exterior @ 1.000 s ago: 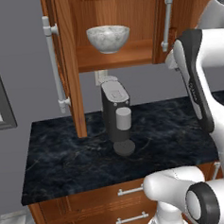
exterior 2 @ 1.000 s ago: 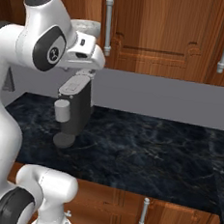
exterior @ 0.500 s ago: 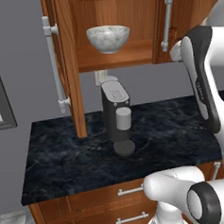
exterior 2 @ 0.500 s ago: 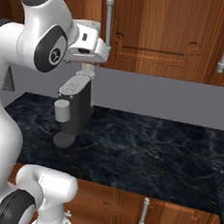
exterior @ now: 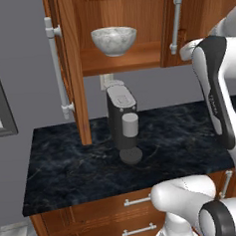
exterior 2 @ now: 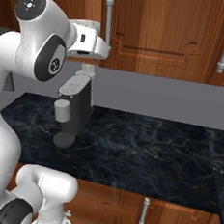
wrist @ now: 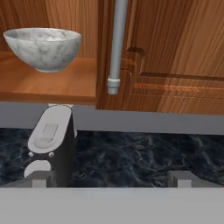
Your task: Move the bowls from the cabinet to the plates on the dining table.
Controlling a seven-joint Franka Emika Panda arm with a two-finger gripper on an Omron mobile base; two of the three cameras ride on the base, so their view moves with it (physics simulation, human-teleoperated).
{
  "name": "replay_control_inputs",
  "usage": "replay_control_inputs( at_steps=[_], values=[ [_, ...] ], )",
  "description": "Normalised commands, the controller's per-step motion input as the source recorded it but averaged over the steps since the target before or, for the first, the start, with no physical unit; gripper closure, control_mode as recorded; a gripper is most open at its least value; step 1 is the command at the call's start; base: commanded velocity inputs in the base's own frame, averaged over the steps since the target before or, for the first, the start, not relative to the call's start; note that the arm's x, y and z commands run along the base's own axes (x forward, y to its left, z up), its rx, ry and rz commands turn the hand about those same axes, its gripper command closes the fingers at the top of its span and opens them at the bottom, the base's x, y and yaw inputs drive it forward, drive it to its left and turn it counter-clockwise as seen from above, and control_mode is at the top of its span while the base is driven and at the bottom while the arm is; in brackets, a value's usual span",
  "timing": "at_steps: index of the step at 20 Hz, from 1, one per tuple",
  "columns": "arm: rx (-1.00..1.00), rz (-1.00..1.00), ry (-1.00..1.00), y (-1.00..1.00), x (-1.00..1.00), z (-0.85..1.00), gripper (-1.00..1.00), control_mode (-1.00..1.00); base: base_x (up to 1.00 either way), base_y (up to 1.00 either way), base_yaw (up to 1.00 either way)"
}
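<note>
A white-grey marbled bowl (exterior: 114,40) (wrist: 43,47) stands upright on the wooden shelf of the cabinet (exterior: 135,56), whose left door hangs open. My gripper (wrist: 111,178) is open with nothing between its fingertips (wrist: 41,178). It hovers in front of the cabinet, level with the lower edge of the closed right door (wrist: 175,65). The bowl lies to its upper left, well apart from it. My white arm (exterior 2: 87,38) reaches up toward the cabinet. The plates and the dining table are out of view.
A dark coffee machine (exterior: 124,122) (wrist: 50,144) stands on the black marble counter (exterior: 68,168) directly below the shelf. The right door's silver bar handle (wrist: 117,43) hangs just right of the opening. The open left door (exterior: 69,68) juts out. Drawers (exterior: 111,210) sit below the counter.
My hand has risen a little and moved closer to the cabinet front. The bowl and the coffee machine have not moved, and the jaws stay open.
</note>
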Motion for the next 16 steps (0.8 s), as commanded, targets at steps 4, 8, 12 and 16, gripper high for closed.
replay_control_inputs(
  at_steps=[4, 8, 12, 16],
  values=[
    [0.0, 0.0, -0.03, 0.0, 0.02, 0.21, -1.0, -1.0, 0.0, 0.0, 0.0],
    [0.01, 0.0, 0.0, 0.0, 0.01, 0.11, -1.0, -1.0, 0.0, 0.0, 0.0],
    [0.03, 0.0, 0.01, 0.0, 0.13, 0.02, -1.0, -1.0, 0.0, 0.0, 0.0],
    [0.09, 0.0, 0.07, 0.0, 0.47, 0.0, -1.0, -1.0, 0.0, 0.0, 0.0]
  ],
)
